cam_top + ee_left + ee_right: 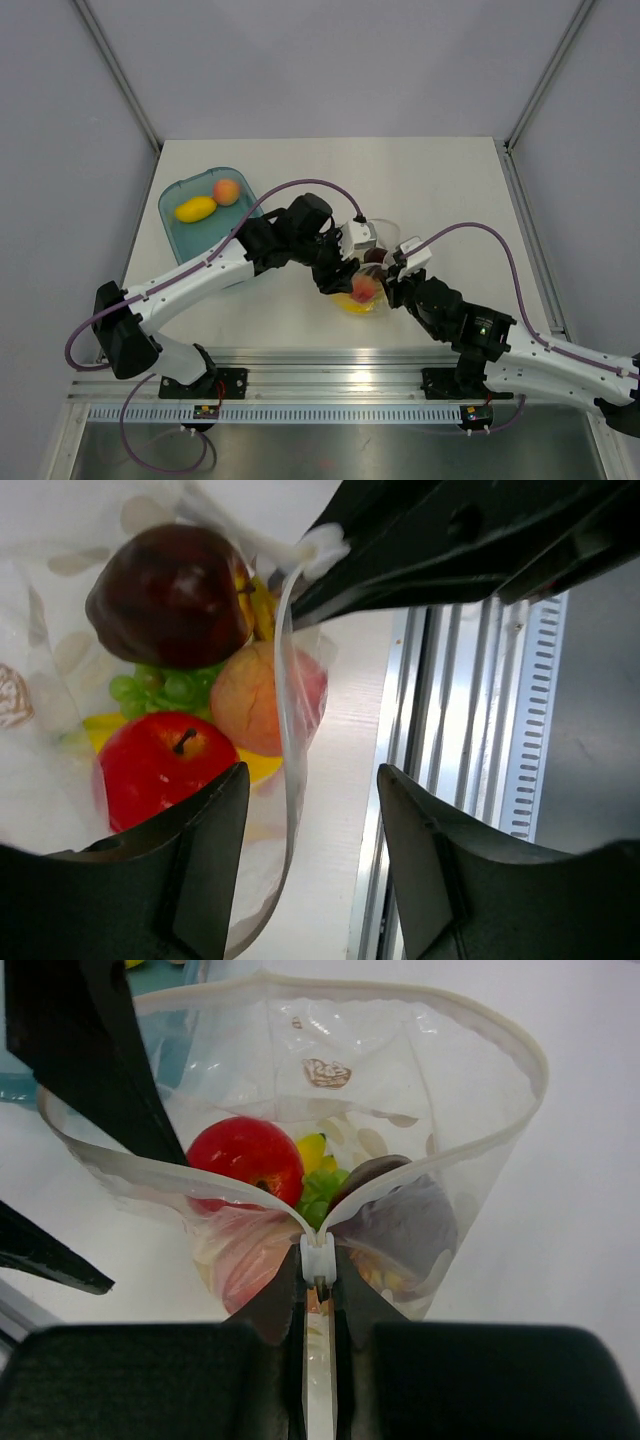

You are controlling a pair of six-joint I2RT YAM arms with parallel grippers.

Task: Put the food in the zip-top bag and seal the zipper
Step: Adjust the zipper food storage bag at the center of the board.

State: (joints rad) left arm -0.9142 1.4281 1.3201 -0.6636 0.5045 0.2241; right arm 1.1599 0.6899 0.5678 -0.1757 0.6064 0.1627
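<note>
Clear bag, mouth gaping, holds an apple, plum and grapes, low centre of the top view near the table's front edge. The right gripper pinches its zipper end. The left gripper is spread, straddling the rim.

open clear zip-top bag holds apple, grapes, plum, peach; lemon and second peach lie apart.

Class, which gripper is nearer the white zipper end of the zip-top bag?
Right. The right gripper pinches the white zipper end; the left gripper straddles the zip-top bag rim farther along, jaws open.
</note>
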